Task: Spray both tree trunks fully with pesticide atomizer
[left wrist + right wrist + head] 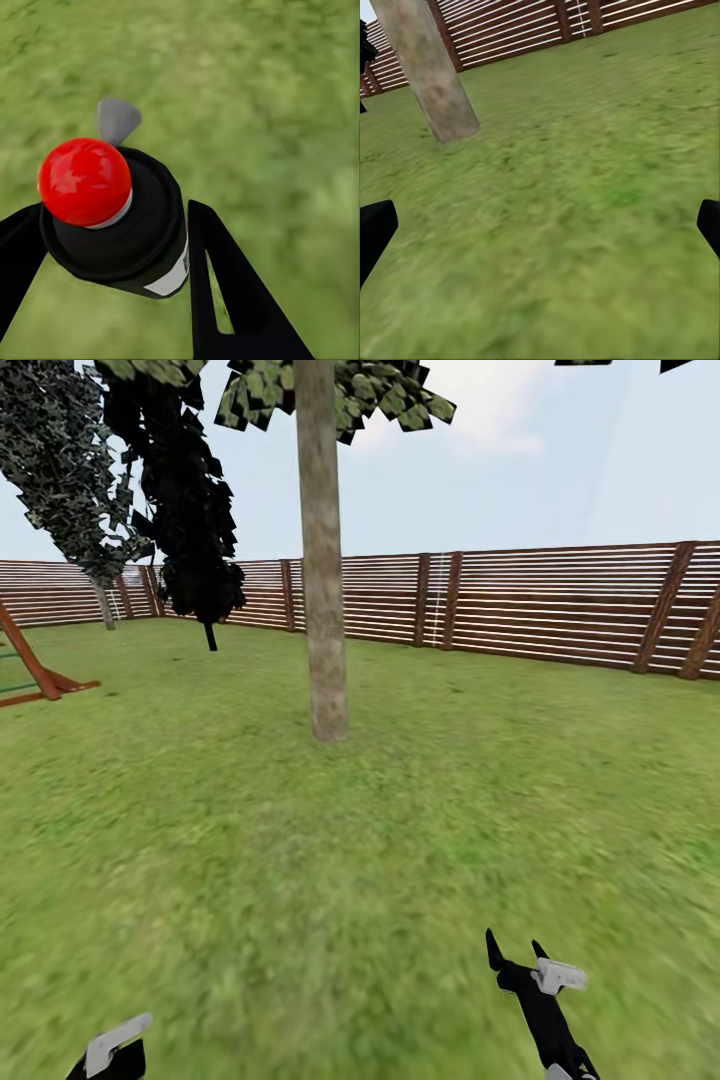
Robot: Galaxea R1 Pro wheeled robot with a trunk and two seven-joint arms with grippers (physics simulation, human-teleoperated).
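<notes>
The left gripper clamps the black, red-capped pesticide atomizer between its fingers. The right gripper is spread wide, the mottled grey-brown tree trunk ahead of its fingertips.

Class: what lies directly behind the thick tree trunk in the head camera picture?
Behind the trunk run lawn and then the slatted wooden fence, with sky above. The strip of fence and grass directly in line with the trunk is covered by it.
</notes>
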